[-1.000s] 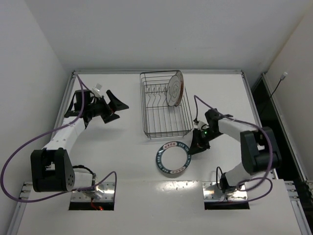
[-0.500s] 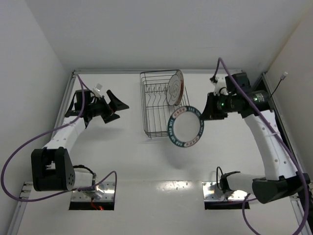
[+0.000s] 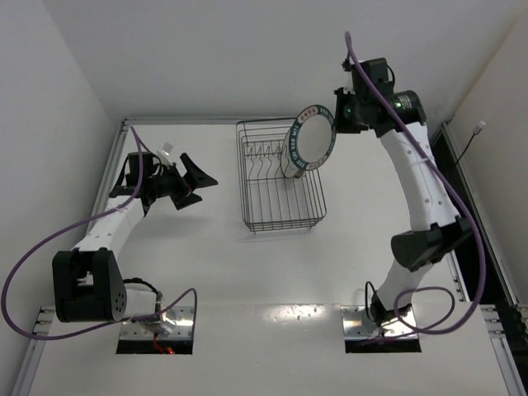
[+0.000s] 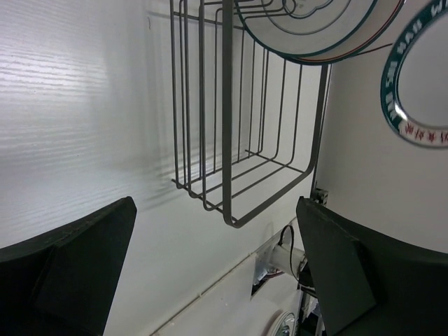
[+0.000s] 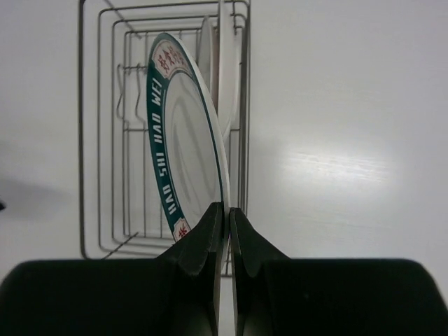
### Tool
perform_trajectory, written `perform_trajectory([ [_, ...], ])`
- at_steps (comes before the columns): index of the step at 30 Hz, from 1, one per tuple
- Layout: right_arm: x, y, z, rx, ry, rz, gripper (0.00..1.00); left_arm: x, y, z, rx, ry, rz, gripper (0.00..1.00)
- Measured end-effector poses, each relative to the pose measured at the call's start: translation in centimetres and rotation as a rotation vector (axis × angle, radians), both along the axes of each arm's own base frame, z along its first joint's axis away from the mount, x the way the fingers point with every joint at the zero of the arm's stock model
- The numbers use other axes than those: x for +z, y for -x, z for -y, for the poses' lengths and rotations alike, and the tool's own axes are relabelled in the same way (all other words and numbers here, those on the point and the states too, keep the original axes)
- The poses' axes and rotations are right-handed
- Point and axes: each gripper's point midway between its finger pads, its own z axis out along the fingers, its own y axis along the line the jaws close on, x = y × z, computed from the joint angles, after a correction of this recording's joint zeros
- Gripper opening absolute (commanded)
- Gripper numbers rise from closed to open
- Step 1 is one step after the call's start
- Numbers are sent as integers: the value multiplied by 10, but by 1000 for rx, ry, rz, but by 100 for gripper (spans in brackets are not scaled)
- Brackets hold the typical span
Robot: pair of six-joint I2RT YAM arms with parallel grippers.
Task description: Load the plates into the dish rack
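My right gripper [image 3: 337,115] is shut on the rim of the teal-rimmed lettered plate [image 3: 313,136] and holds it on edge, high above the far right part of the black wire dish rack [image 3: 268,216]. In the right wrist view the plate [image 5: 183,140] stands upright over the rack [image 5: 98,140], the fingers [image 5: 225,220] pinching its lower rim. Two other plates [image 3: 290,157] stand on edge in the rack's far right end, also in the left wrist view [image 4: 315,28]. My left gripper [image 3: 198,179] is open and empty, left of the rack.
The white table [image 3: 206,264] is walled on the left, back and right. The raised right arm [image 3: 417,181] arches over the table's right side. Purple cables trail from both arms.
My right gripper has lifted the teal-rimmed plate off the table in front of the rack and carried it up and back over the rack's far right end. The left arm has not moved.
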Motion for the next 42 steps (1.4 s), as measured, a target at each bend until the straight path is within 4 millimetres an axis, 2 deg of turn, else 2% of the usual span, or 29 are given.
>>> perform_trajectory([
  [3, -9, -32, -9, -41, 72, 34, 0, -1, 1, -1, -3, -6, -2, 98],
  [9, -48, -71, -39, -62, 180, 43, 0, -3, 2, -4, 0, -10, -12, 98],
  [16, -98, -98, -60, -78, 302, 26, 0, -6, 6, -5, -5, -21, -26, 98],
  [20, -111, -108, -63, -99, 342, 35, 0, -7, 6, -11, 3, -29, -30, 98],
  [24, -110, -112, -62, -120, 356, 55, 0, -8, 6, -16, 11, -37, -34, 98],
  [35, -70, -114, -52, -180, 356, 157, 0, -10, 7, -21, 15, -46, -38, 98],
  [42, -72, -114, -54, -173, 360, 155, 0, -11, 8, -21, 13, -48, -37, 98],
])
